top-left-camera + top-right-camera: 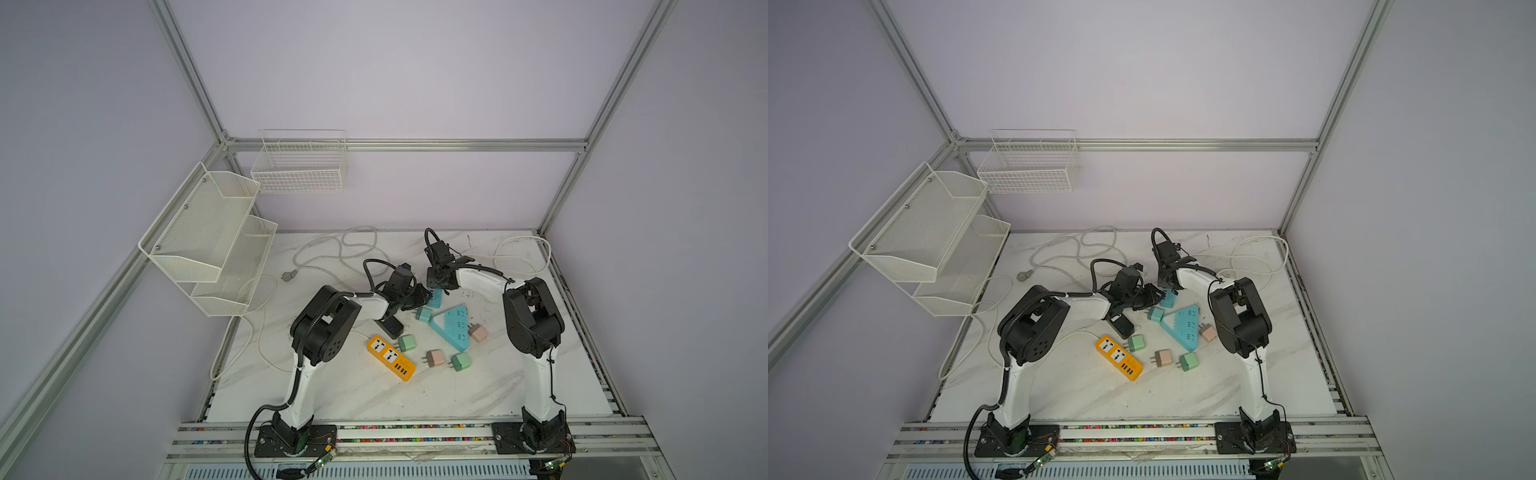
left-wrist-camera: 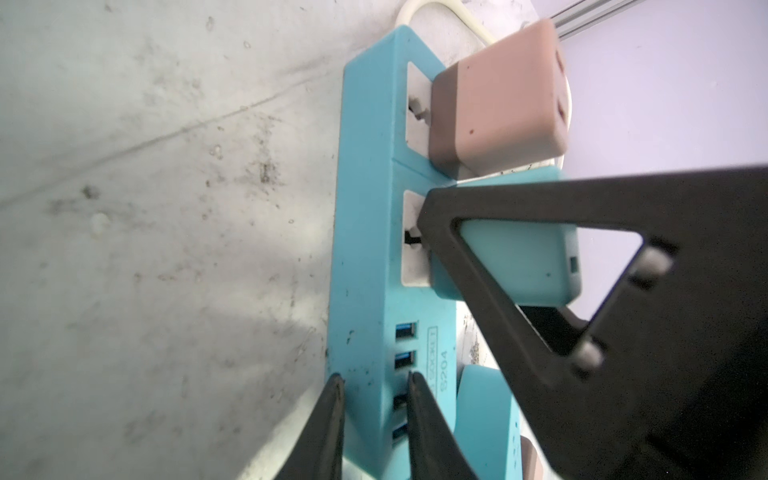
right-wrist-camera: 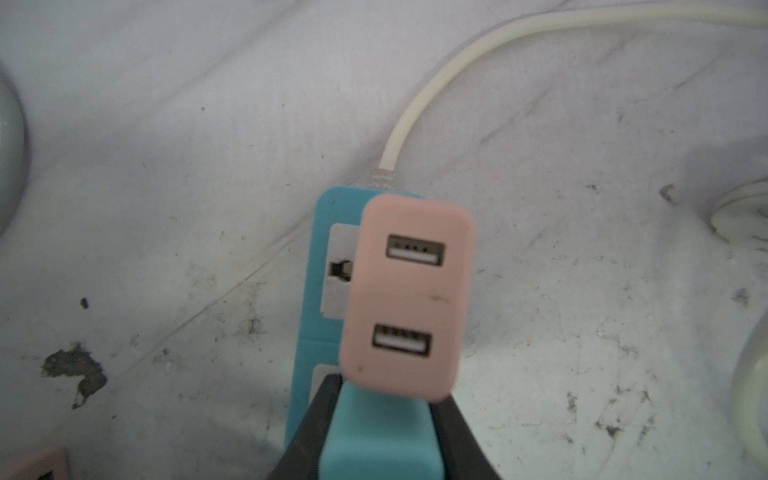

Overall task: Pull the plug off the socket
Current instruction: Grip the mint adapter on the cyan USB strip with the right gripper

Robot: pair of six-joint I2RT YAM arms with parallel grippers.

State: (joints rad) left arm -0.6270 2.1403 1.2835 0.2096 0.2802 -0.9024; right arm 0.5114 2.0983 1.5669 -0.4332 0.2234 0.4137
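Two arms meet over the marble table, both reaching to one blue power strip that lies flat on it. In both top views the strip is almost wholly hidden under the wrists.

Beside the strip, toward the arm bases, lie a teal triangular socket block, an orange strip and several loose plugs that are not part of this step.

The left gripper is clamped across the strip's USB end, one finger on each long side. I judge this grip is meant to pin the strip down, so that it does not lift along with the plug.

A white cable leaves the strip's far end.

A pink plug sits in the outlet nearest that cable, untouched.

The blue plug, the one to be pulled, sits in the next outlet, between the pink plug and the USB ports. It looks fully seated against the strip's face. The right gripper is closed on its two flat sides, high enough to clear the strip. The plug has not yet come out. A straight pull away from the strip's face seems the next need.
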